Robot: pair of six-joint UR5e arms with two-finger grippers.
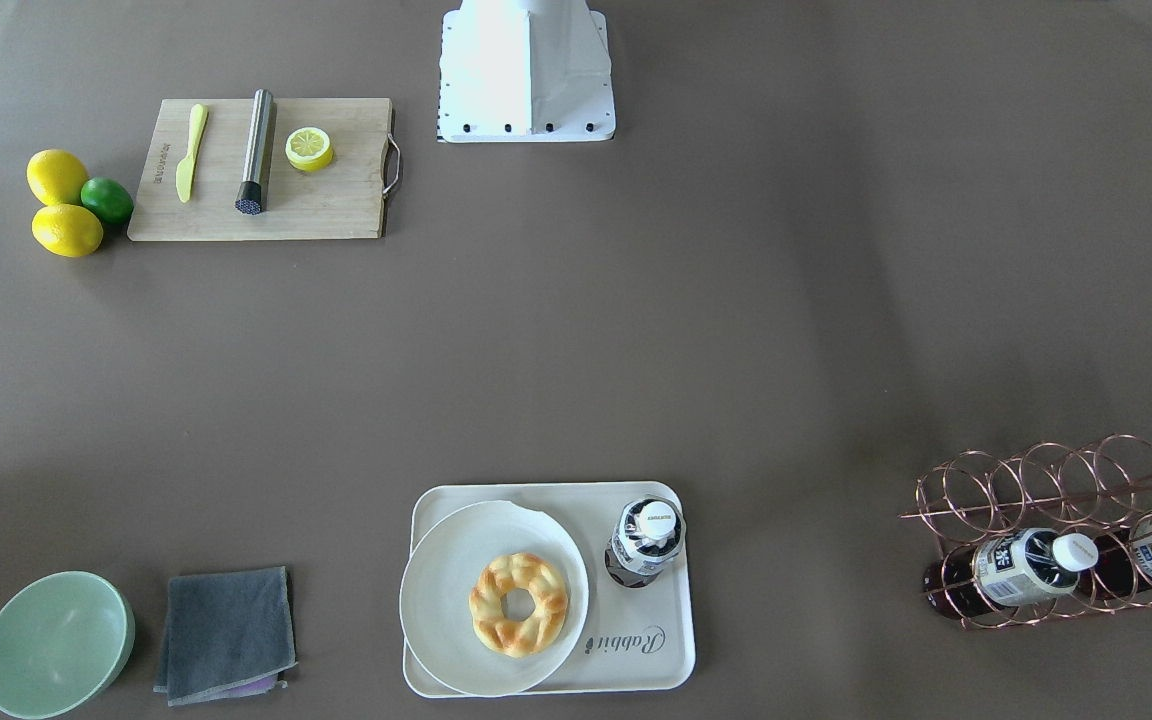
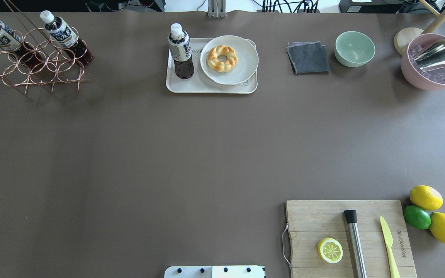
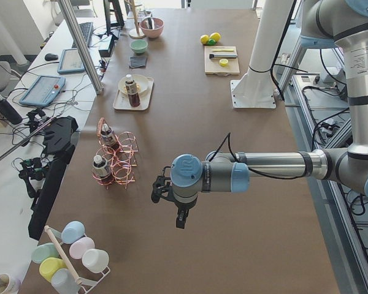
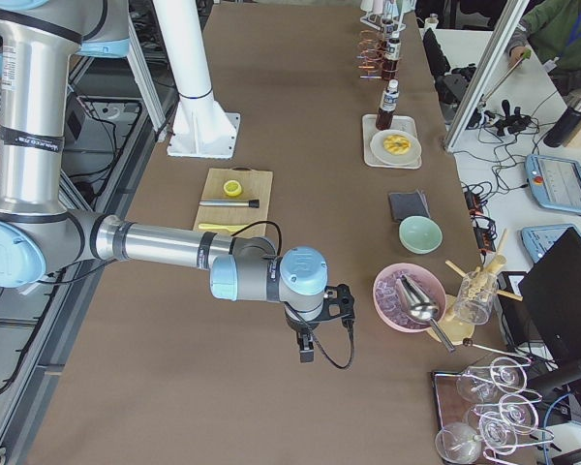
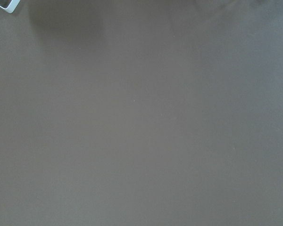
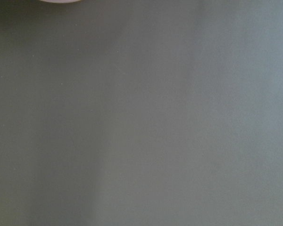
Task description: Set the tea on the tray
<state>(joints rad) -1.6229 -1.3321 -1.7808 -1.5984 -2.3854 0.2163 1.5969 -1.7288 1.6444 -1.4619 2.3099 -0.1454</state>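
Note:
One tea bottle (image 1: 644, 540) (image 2: 180, 52) stands upright on the cream tray (image 1: 656, 650) (image 2: 207, 88), beside a round white plate holding a braided pastry ring (image 1: 519, 604). Two more tea bottles (image 1: 1021, 567) (image 2: 62, 34) lie in a copper wire rack (image 1: 1046, 490) at the table's far end on my left. Nothing touches the bottle on the tray. My left gripper (image 3: 180, 220) hangs over bare table near the rack's end, seen only in the exterior left view; whether it is open or shut I cannot tell. My right gripper (image 4: 306, 351) shows only in the exterior right view, so I cannot tell its state either.
A wooden cutting board (image 2: 323, 216) carries a lemon half, a steel muddler and a yellow knife, with two lemons and a lime (image 2: 417, 217) beside it. A grey cloth (image 2: 307, 58), a green bowl (image 2: 354, 48) and a pink ice bowl (image 2: 435, 63) line the far edge.

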